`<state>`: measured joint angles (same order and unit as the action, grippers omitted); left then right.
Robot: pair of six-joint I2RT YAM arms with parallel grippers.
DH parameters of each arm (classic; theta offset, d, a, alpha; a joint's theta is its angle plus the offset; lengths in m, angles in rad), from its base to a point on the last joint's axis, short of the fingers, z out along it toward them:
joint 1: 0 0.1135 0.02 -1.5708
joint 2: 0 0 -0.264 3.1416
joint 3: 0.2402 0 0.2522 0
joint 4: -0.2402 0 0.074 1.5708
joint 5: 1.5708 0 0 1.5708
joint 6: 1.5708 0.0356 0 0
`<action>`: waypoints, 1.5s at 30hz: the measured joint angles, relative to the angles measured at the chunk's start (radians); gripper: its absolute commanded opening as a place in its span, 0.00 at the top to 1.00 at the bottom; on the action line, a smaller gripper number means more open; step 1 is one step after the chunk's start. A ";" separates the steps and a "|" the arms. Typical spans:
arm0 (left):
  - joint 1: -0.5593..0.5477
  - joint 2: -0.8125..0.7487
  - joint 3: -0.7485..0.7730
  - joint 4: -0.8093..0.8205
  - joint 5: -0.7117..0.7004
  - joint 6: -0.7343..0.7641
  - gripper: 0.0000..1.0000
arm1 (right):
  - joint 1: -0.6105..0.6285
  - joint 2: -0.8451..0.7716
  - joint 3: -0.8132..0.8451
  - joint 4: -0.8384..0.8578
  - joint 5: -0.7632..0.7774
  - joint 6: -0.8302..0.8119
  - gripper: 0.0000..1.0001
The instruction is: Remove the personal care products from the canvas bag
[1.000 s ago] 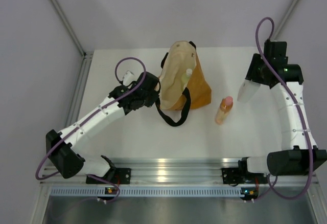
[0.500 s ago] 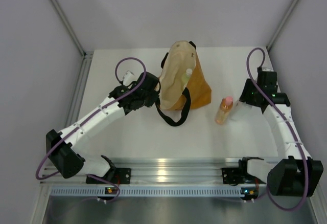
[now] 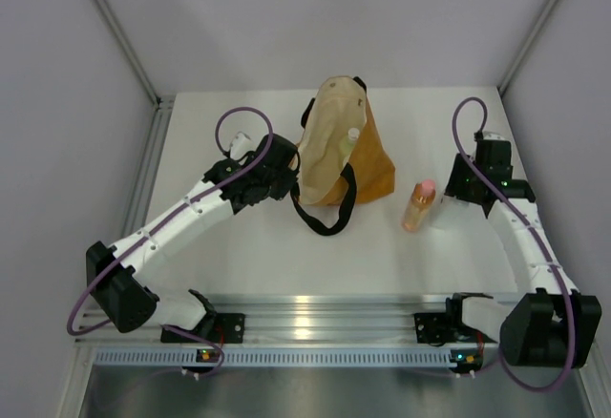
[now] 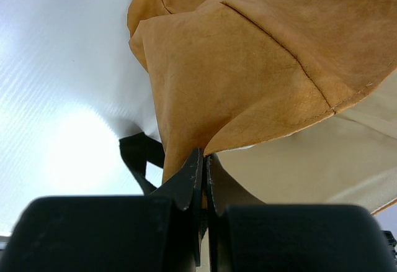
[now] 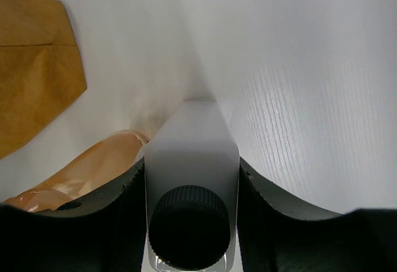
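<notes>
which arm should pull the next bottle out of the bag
Right, likely. The left gripper is pinched shut on the edge of the bag. The right gripper holds the white bottle low beside the orange bottle; once it lets go, it is free to reach the white-topped bottle inside the bag.

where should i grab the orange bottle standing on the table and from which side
Grip the orange bottle near its top, coming straight down from above. It stands upright with the pink cap on top, so its slim sides are exposed, though the right gripper, shut on the whitish bottle, crowds its right side.
</notes>
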<state>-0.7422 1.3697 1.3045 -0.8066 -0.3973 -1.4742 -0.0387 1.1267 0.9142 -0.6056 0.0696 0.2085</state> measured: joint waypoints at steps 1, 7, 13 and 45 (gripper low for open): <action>0.000 0.000 0.000 0.000 0.000 0.000 1.00 | 0.002 0.000 0.000 0.000 0.003 0.000 0.79; 0.000 0.000 0.000 0.000 0.001 0.003 1.00 | 0.004 0.019 0.010 0.000 0.012 0.000 0.56; 0.000 0.000 0.000 0.000 0.001 0.005 1.00 | 0.006 0.048 0.043 -0.012 0.013 0.003 0.42; 0.000 0.019 0.072 -0.005 -0.038 -0.034 1.00 | 0.827 0.350 0.844 -0.112 0.273 0.215 0.57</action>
<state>-0.7418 1.3884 1.3769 -0.8120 -0.4355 -1.5078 0.7883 1.4765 1.7580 -0.7177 0.3424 0.4232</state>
